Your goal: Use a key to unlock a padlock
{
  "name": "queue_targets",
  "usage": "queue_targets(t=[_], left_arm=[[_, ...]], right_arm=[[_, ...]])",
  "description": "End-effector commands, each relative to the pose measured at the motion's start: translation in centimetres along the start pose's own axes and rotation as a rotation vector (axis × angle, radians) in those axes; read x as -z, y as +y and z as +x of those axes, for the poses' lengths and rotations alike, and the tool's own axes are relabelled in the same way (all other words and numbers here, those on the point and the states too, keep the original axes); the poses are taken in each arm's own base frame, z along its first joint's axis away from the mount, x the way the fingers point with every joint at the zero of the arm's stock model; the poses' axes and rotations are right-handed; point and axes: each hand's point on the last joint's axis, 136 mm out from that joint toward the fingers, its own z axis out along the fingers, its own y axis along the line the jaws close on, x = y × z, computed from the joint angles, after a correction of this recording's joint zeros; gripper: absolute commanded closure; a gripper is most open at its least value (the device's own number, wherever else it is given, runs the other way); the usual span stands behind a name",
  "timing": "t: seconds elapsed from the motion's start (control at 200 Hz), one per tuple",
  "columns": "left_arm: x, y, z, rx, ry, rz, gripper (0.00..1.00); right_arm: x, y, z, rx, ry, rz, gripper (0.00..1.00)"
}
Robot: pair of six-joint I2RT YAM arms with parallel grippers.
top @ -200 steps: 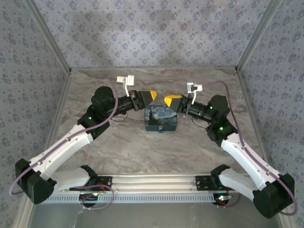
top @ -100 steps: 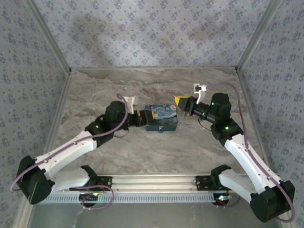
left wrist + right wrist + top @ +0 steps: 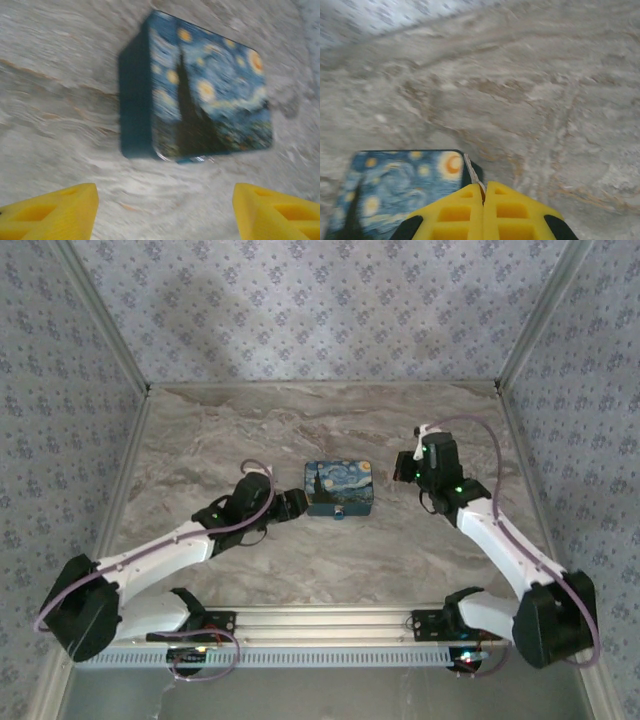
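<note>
The right gripper (image 3: 483,186) is clenched on the one key (image 3: 471,174), a thin sliver jutting past its tips. Pinched so slightly, it could twist or slip when pushed at the keyhole. The one padlock (image 3: 343,513) seems to hang at the near edge of the single blue box (image 3: 339,485). The left gripper (image 3: 165,195) gapes empty beside the box, so the box may slide on the worktop (image 3: 250,420).

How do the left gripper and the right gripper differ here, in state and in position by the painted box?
The left gripper has its yellow fingers wide apart, holding nothing; the right gripper has them pressed together, pinching the thin pale key. The left gripper faces the blue night-sky box head-on; the right gripper has it off to one side. Both have yellow fingers and sit near the box.
</note>
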Motion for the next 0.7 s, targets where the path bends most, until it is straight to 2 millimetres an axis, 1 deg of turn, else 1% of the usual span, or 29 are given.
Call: queue_targets(t=[0.0,0.135,0.19,0.275,0.48,0.63,0.695], left_arm=[[-0.8,-0.9,-2.4,0.035,-0.034,0.032,0.26],[-2.8,-1.4,-3.3,0.044,-0.006,0.055,0.24],[-3.6,-1.7,-3.5,0.05,0.006,0.071,0.24],[-4.9,-1.7,-3.7,0.065,0.021,0.074,0.23],[-7.4,-1.0,-3.7,0.104,0.059,0.07,0.23],[-8.0,-0.3,-3.8,0.119,0.056,0.059,0.23],[-8.0,-0.1,-4.0,0.125,0.053,0.057,0.24]], right_arm=[[-2.0,-1.7,1.6,0.045,0.035,0.128,1.0],[-4.6,-1.2,3.2,0.067,0.091,0.138,1.0],[-5.4,-1.0,3.8,0.066,0.109,0.138,1.0],[-6.4,-0.7,4.8,0.062,0.14,0.13,1.0],[-7.9,1.3,6.6,0.087,0.192,0.083,1.0],[-8.4,2.7,7.5,0.099,0.213,0.062,1.0],[-8.6,3.2,7.5,0.092,0.213,0.05,1.0]])
